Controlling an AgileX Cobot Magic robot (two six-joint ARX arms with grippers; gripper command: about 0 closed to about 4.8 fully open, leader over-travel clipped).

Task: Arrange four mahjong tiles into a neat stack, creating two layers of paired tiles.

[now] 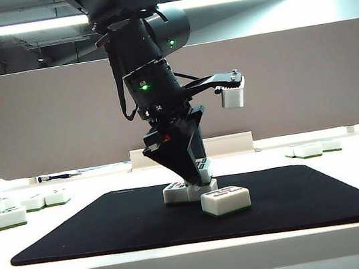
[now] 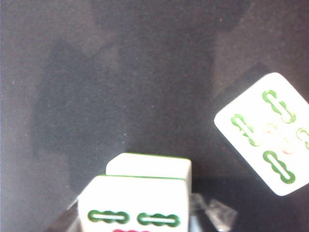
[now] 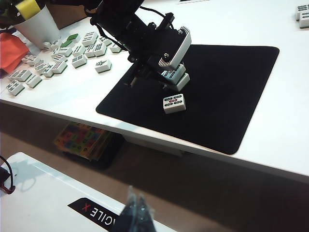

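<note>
Left gripper (image 1: pixel 197 172) at stack (image 1: pixel 190 185), hiding it; jaw state unreadable. Right gripper (image 3: pixel 136 212) cropped, unreadable too.

A black label strip (image 3: pixel 104 211) on the white panel in the right wrist view carries upside-down white letters reading roughly "GILE X", the X red. The white mahjong tiles (image 2: pixel 264 132) bear only green and red bamboo marks, no legible characters.

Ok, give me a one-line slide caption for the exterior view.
Left gripper at a third white mahjong tile atop two paired tiles; the fourth tile waits on the black mat.
</note>
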